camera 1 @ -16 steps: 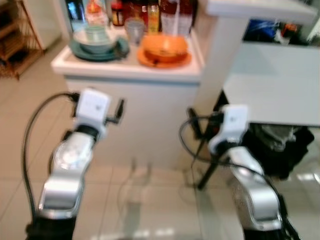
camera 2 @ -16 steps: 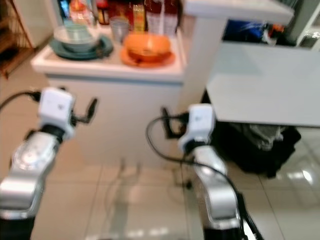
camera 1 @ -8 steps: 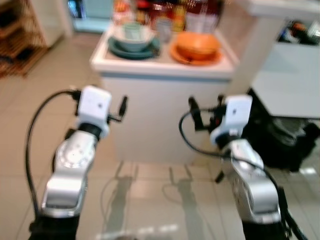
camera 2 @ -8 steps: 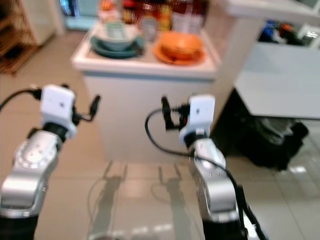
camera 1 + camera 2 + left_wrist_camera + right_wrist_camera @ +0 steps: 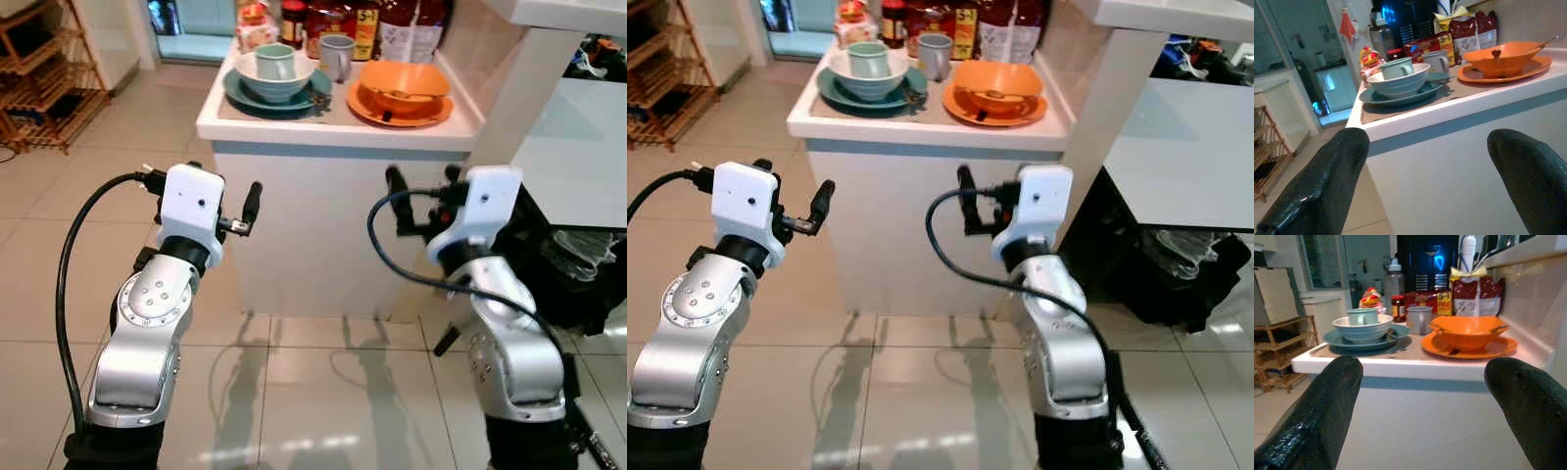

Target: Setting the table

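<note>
On the white bench (image 5: 333, 137) I see a teal plate (image 5: 279, 94) with a pale blue-green bowl (image 5: 276, 78) sitting on it and a matching cup (image 5: 275, 61) upright inside the bowl. Just beside it stands a grey mug (image 5: 336, 57). Further to my right sits an orange plate (image 5: 400, 106) carrying an orange bowl (image 5: 403, 84) with a spoon handle (image 5: 1546, 42) leaning out.

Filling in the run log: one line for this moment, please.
approach | left gripper open | right gripper open | both short of counter | teal set, orange set untouched
</note>
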Available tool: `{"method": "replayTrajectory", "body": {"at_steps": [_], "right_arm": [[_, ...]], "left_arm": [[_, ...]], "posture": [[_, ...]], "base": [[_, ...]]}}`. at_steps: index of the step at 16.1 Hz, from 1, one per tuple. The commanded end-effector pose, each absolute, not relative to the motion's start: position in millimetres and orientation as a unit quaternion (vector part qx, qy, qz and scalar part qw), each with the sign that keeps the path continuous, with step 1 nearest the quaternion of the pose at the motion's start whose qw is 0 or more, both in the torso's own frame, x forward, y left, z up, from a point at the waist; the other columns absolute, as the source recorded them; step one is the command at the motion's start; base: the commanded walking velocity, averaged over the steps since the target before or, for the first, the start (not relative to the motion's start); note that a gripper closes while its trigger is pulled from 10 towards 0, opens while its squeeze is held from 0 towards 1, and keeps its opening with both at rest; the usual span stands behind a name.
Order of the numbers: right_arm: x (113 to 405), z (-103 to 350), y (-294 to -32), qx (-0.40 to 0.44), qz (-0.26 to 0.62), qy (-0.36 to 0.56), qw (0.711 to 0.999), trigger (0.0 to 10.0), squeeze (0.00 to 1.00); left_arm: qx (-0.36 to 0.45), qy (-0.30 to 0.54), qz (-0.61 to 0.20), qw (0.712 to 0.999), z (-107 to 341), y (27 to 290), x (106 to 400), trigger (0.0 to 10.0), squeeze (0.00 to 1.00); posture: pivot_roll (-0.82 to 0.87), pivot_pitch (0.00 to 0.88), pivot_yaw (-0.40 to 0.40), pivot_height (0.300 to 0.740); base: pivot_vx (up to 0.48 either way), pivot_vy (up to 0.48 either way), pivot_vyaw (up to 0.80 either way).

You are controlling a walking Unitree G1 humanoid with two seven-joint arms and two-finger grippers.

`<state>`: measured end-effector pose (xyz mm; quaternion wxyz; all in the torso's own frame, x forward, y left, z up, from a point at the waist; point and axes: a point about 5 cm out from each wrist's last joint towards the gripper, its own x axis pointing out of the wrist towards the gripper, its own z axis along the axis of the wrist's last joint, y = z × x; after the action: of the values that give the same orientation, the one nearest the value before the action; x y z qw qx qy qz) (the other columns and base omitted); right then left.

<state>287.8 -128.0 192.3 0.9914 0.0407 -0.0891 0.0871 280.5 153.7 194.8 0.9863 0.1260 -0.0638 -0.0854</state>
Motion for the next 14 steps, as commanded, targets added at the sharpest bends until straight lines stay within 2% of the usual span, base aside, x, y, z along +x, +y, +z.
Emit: {"method": "replayTrajectory", "body": {"at_steps": [1,14], "right_arm": [[290,199,-131,0.029,0.077,-0.102,0.991,10.0,0.0],[298,209,-133,0.033,0.077,-0.109,0.99,10.0,0.0]], "left_arm": [[0.129,-0.073,-0.094,0.985,201,150,280,10.0,0.0],[0.133,-0.093,-0.11,0.981,213,140,280,10.0,0.0]], "posture": [[0.05,0.0,-0.045,0.74],[0.04,0.0,-0.06,0.74]], "base": [[0.349,0.0,0.0],[0.374,0.0,0.0]]}}
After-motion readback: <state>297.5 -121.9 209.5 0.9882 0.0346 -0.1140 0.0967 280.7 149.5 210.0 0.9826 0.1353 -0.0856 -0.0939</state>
